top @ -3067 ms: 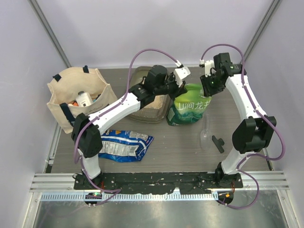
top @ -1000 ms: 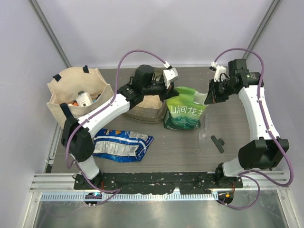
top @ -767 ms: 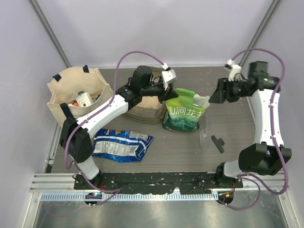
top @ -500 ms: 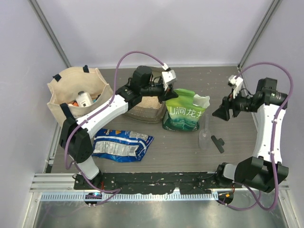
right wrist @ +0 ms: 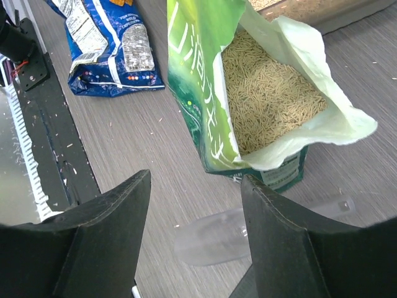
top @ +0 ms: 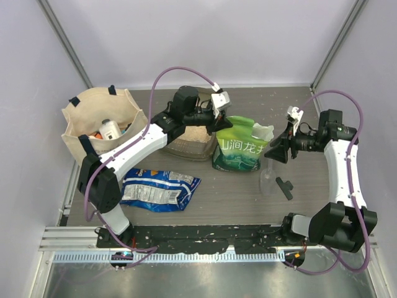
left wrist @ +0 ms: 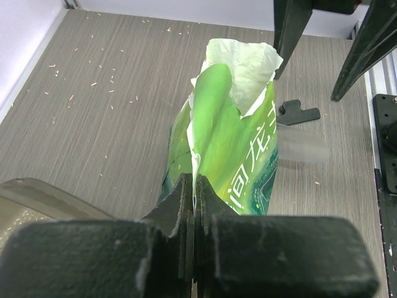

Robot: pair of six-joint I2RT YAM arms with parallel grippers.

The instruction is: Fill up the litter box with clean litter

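Grey woodgrain table, lilac walls; left gripper pinches green bag, right gripper gapes.

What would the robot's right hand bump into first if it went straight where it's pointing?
The right hand would most likely hit the open green bag, low on its front. A clear scoop lies just under that path, so it might touch that first; depth is unclear.

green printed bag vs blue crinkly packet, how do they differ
The green printed plastic bag stands upright, open on tan granules; the blue crinkly packet lies flat. The left gripper pinches the green bag's rim; nothing touches the blue packet. Both rest on the grey wood-grain table.
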